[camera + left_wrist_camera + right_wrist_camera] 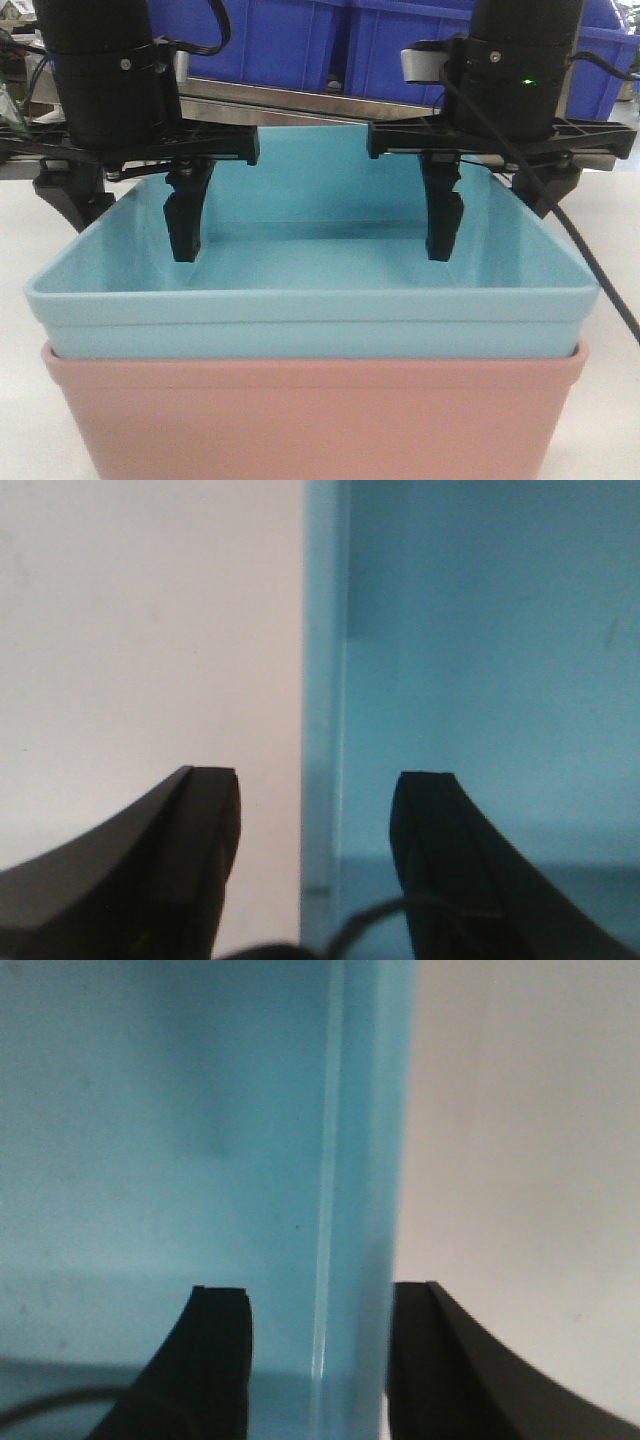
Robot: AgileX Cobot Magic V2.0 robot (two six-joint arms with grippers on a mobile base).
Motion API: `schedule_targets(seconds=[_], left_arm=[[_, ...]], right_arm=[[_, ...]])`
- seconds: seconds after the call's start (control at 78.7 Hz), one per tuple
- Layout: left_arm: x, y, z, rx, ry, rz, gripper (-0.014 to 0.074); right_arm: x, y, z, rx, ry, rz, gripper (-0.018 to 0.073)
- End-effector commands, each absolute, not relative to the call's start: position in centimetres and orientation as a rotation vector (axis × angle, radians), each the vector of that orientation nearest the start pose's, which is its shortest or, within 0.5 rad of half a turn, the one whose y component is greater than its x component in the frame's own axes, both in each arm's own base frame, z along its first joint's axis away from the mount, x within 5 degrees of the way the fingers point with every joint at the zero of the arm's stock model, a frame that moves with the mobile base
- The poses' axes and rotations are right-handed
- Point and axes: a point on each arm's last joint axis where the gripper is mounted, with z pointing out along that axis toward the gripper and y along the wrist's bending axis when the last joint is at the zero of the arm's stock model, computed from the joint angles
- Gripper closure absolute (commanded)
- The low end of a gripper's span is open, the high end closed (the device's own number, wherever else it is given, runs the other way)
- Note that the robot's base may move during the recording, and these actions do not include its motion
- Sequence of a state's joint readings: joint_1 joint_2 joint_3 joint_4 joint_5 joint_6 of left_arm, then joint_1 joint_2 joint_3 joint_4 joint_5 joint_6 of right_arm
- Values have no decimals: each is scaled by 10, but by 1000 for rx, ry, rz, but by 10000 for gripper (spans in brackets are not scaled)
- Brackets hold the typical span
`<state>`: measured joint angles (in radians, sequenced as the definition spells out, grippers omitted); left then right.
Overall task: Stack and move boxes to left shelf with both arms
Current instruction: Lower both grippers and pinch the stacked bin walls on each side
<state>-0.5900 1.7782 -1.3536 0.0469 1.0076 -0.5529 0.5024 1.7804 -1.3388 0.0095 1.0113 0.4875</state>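
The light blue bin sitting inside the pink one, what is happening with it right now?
Two black robot arms seem ready to lift a stack. The light blue open-top plastic bin sits nested in the salmon pink plastic bin on the white table. The left gripper straddles the blue bin's left wall and the right gripper its right wall, one finger inside, one outside. Both are open, not yet clamped.

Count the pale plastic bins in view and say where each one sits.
2. The light blue bin sits nested in the pink bin, which stands on the white table. More may lie outside the pictures.
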Motion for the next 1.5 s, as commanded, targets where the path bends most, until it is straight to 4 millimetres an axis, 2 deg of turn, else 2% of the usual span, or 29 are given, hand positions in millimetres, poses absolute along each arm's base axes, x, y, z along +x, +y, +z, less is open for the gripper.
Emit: schedule_targets(seconds=[0.0,0.203,0.483,0.801,1.08,1.487], left_arm=[[301,-196,265,74,2855,-191,334],[302,-192,265,57,2882,-222,334],[301,-191,264,68,2892,-211,334],[299,-191,264,91,2914,-192,334],[299,-191,264,95,2913,-192,334],[299,-191,264,117,2910,-190,335]], right_arm=[[311,173,259,-17,2888,197,186],[307,172,258,-20,2928,169,186],[301,185,258,-58,2917,188,186],[302,185,258,-39,2901,203,186],[304,180,258,-15,2892,126,186],[304,180,258,-5,2890,121,186]])
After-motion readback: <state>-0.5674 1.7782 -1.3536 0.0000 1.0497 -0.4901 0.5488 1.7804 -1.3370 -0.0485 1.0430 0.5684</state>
